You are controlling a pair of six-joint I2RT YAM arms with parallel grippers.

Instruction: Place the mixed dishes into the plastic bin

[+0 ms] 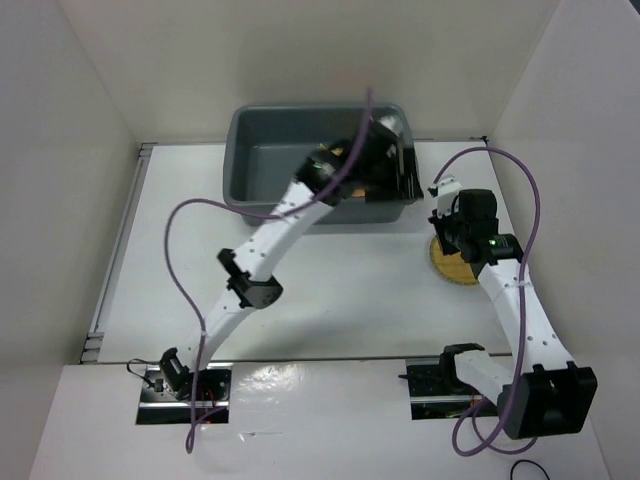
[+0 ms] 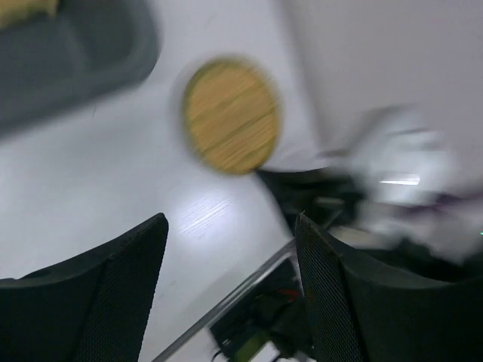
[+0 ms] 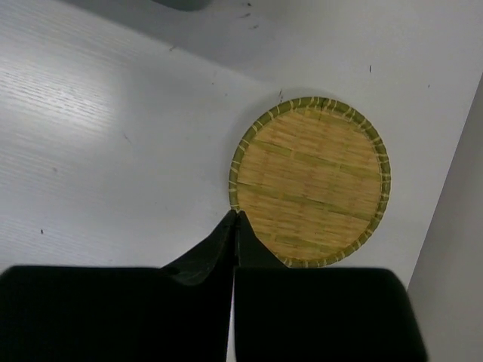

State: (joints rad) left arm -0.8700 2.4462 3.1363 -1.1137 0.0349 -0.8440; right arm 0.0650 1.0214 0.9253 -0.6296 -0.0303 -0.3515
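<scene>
A round woven disc (image 3: 309, 181) with a greenish rim lies flat on the white table, right of the plastic bin (image 1: 235, 150). My right gripper (image 3: 238, 215) is shut, and its joined fingertips hang above the disc's near-left rim. Seen from the top, that gripper (image 1: 447, 240) hangs over the disc (image 1: 458, 268). My left gripper (image 2: 232, 220) is open and empty, held high over the bin's right part (image 1: 390, 155). Its wrist view is blurred but takes in the disc (image 2: 230, 115), the bin (image 2: 68, 53) and a yellow piece (image 2: 26, 9) inside. Arm and gripper hide most of the bin's contents.
White walls close in the table at the back and both sides; the right wall (image 3: 453, 286) stands close beside the disc. The right arm (image 2: 392, 166) is a blur in the left wrist view. Purple cables (image 1: 185, 260) loop beside both arms.
</scene>
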